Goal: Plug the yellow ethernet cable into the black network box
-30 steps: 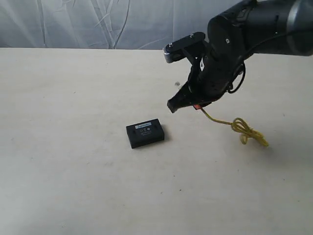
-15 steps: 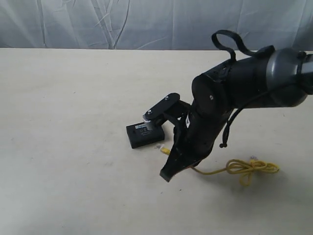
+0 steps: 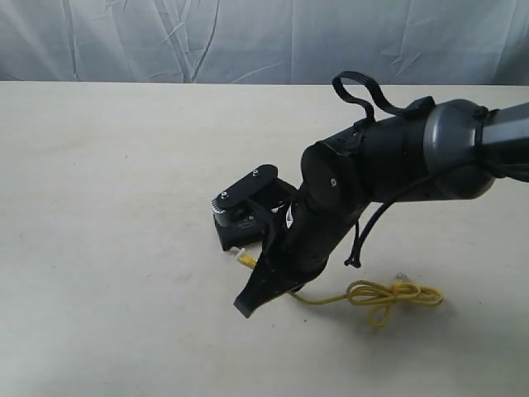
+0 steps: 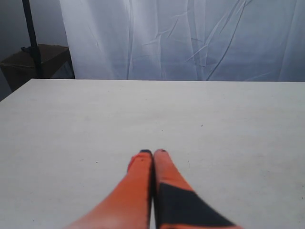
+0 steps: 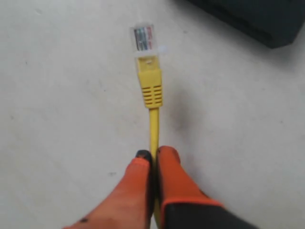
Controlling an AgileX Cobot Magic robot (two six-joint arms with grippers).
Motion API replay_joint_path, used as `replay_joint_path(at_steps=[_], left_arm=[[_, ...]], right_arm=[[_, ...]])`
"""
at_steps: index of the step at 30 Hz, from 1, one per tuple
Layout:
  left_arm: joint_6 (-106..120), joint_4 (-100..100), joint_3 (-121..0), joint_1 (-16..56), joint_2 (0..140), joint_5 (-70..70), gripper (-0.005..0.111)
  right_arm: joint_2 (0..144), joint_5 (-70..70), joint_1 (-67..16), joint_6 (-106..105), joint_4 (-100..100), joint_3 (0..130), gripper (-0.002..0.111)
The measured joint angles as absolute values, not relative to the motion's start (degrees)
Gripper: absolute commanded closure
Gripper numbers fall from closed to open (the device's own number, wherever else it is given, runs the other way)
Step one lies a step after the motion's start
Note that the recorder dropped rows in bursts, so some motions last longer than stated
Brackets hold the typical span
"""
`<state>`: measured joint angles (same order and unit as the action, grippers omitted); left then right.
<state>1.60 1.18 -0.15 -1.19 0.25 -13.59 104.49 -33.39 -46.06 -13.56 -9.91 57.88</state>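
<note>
The black network box [image 3: 234,234] lies on the table, partly hidden behind my right wrist; one corner of it shows in the right wrist view [image 5: 257,16]. My right gripper [image 5: 153,153] is shut on the yellow ethernet cable [image 5: 154,126] a short way behind its clear plug [image 5: 144,38]. The plug lies just off the box's near edge, apart from it, low over the table [image 3: 245,258]. The cable's tail lies knotted in a loop on the table [image 3: 388,294]. My left gripper [image 4: 153,152] is shut on nothing above bare table and is absent from the exterior view.
The pale tabletop [image 3: 107,207] spreads wide to the left of the box. A white curtain [image 3: 248,37] hangs behind the table's far edge. A dark stand and box [image 4: 35,57] are beyond the table in the left wrist view.
My right arm has swung down and to the left with the cable, bringing the plug from above the table to beside the box. The looped tail was dragged left.
</note>
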Motion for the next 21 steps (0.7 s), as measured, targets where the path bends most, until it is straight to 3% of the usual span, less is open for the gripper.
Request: replay_joint_path(at_steps=[6, 21], left_arm=[[1.60, 1.18, -0.15, -1.19, 0.25, -13.59, 0.107], [1.60, -4.71, -0.15, -1.19, 0.25, -12.00, 0.107]], right_arm=[[104.49, -30.13, -46.43, -13.93, -15.15, 57.88, 0.109], [105.14, -34.38, -46.43, -4.61, 5.25, 57.88, 0.109]])
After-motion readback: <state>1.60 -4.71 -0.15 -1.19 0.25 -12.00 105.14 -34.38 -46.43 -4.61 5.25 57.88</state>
